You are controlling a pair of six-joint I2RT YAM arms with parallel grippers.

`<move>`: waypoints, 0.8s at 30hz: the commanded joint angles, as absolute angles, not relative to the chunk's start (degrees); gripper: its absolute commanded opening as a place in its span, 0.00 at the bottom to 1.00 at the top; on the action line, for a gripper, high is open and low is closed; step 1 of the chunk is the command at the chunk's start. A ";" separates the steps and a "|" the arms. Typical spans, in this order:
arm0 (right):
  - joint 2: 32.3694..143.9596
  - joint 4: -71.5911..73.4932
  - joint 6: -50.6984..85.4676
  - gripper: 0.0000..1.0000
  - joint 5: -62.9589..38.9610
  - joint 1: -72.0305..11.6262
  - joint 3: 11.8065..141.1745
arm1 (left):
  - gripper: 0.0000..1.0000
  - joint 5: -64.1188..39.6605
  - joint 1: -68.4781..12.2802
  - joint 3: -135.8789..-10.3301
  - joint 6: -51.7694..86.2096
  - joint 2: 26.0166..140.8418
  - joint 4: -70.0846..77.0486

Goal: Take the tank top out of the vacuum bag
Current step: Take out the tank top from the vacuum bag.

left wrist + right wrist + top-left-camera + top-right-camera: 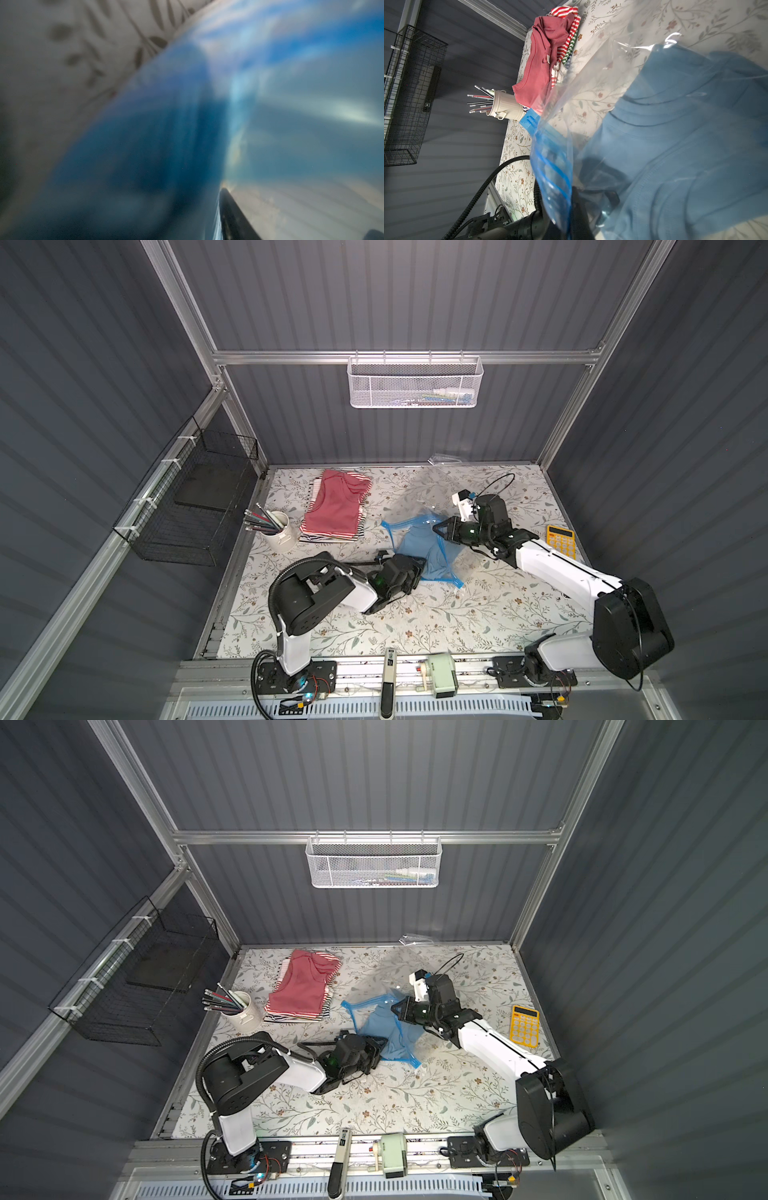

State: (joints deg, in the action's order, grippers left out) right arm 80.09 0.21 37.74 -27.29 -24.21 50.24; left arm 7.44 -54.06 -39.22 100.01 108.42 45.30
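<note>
The vacuum bag [417, 495] lies crumpled mid-table, clear with a blue zip strip [550, 166]. Through its plastic shows a light blue tank top [419, 545] [380, 1029] [685, 145]. My right gripper [437, 528] [395, 1008] [577, 207] is shut on the bag's blue zip edge and holds it a little off the table. My left gripper [422, 566] [380, 1046] is at the near edge of the tank top, at the bag's mouth. In the left wrist view, blurred blue cloth [145, 135] fills the picture and one dark finger [234, 216] and the tip of the other show.
A folded stack of red and striped clothes [336, 510] lies at the back left, with a white cup of pencils [280, 531] beside it. A yellow calculator [561, 539] sits at the right edge. A black wire basket [187, 506] hangs on the left wall.
</note>
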 commanded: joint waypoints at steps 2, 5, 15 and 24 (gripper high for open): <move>79.61 1.90 38.72 0.00 -28.13 -23.97 49.30 | 0.33 7.06 -54.07 -44.12 99.40 111.85 45.12; 79.51 2.09 38.85 0.00 -28.28 -23.97 48.96 | 0.06 6.12 -53.21 -46.71 98.44 114.40 46.40; 80.16 1.33 38.31 0.00 -27.39 -23.00 49.57 | 0.00 4.47 -52.89 -47.63 94.51 108.28 44.69; 79.30 -2.70 35.93 0.00 -24.31 -21.07 49.76 | 0.00 5.06 -52.82 -43.12 96.12 97.75 44.10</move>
